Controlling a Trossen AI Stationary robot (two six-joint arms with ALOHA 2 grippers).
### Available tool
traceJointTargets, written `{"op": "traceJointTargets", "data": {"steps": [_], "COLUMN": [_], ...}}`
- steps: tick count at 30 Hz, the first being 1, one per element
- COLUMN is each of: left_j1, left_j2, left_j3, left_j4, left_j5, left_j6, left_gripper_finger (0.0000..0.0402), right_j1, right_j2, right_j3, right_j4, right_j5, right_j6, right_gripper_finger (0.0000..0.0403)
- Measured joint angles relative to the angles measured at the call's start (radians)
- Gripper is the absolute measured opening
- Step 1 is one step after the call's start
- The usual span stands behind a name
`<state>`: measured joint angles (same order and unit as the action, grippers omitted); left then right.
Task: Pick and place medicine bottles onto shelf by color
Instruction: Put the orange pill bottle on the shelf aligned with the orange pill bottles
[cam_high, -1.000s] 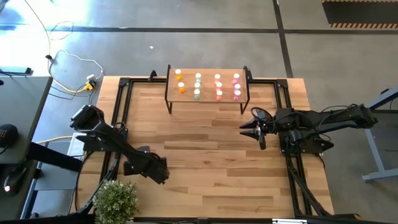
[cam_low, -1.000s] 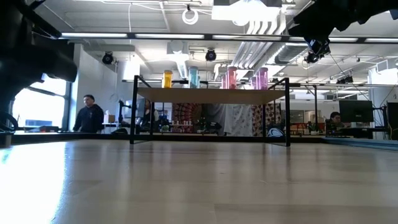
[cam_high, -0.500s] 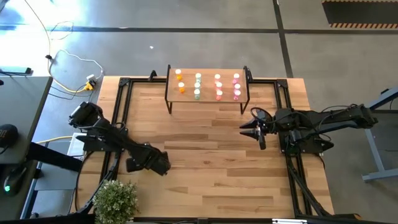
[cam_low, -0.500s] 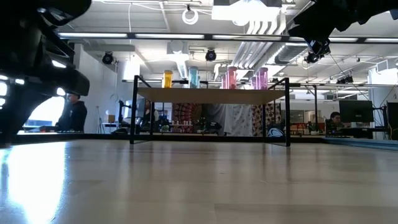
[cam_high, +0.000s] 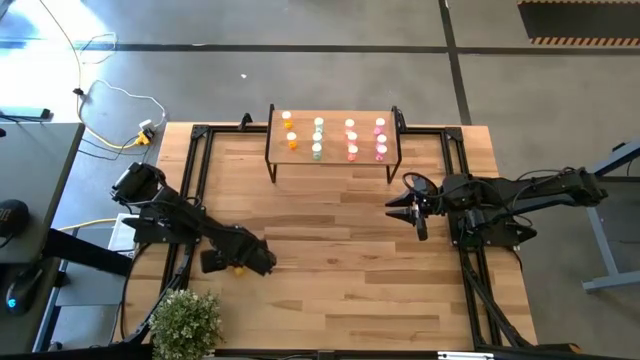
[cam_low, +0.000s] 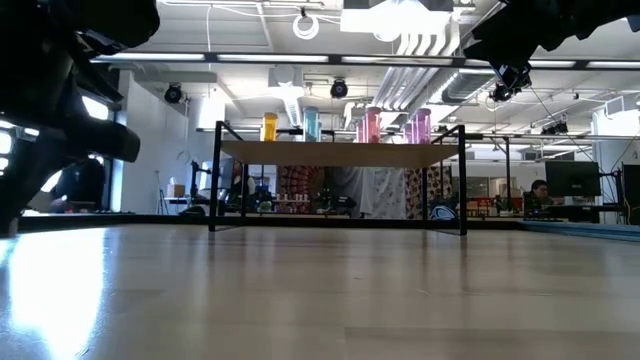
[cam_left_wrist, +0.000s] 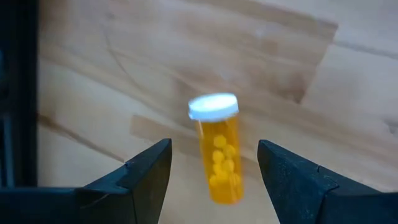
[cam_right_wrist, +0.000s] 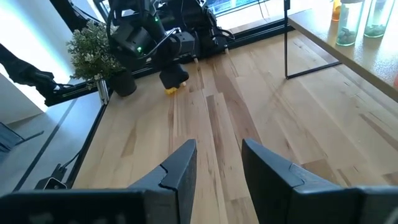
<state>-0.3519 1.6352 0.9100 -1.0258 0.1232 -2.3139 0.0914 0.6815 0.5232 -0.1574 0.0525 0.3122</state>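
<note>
An orange medicine bottle (cam_left_wrist: 221, 155) with a white cap stands upright on its base on the table near the left front. My left gripper (cam_left_wrist: 214, 148) points down over it, open, one finger on each side and clear of it; the high view shows the pair at gripper (cam_high: 240, 260) and bottle (cam_high: 238, 268). The shelf (cam_high: 333, 150) stands at the far middle with several bottles in orange, green, salmon-red and pink columns. My right gripper (cam_high: 405, 210) hovers open above the table's right part, with nothing between its fingers (cam_right_wrist: 180, 168).
A potted plant (cam_high: 185, 322) sits at the table's near left corner, close to my left arm. Black frame rails (cam_high: 195, 180) run along the table's left and right sides. Bare wood lies between the shelf's legs and the two grippers.
My left gripper has shifted a little toward the far edge and sunk slightly, coming down around the orange bottle, which now shows at its near side. Its fingers have stayed apart. The bottle has not moved.
</note>
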Motion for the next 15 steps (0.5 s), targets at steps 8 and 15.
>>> {"op": "traceJointTargets", "data": {"steps": [8, 15], "left_j1": [-0.013, -0.014], "left_j2": [0.022, 0.059], "left_j3": [0.000, 0.000], "left_j4": [0.053, 0.080], "left_j5": [0.007, 0.015], "left_j6": [-0.028, -0.021], "left_gripper_finger": [0.0229, 0.0229], "right_j1": [0.000, 0.000], "right_j2": [0.000, 0.000], "right_j3": [0.000, 0.000], "right_j4": [-0.003, -0.004], "right_j5": [0.000, 0.000], "right_j6": [-0.007, -0.007], "right_gripper_finger": [0.0119, 0.0119]}}
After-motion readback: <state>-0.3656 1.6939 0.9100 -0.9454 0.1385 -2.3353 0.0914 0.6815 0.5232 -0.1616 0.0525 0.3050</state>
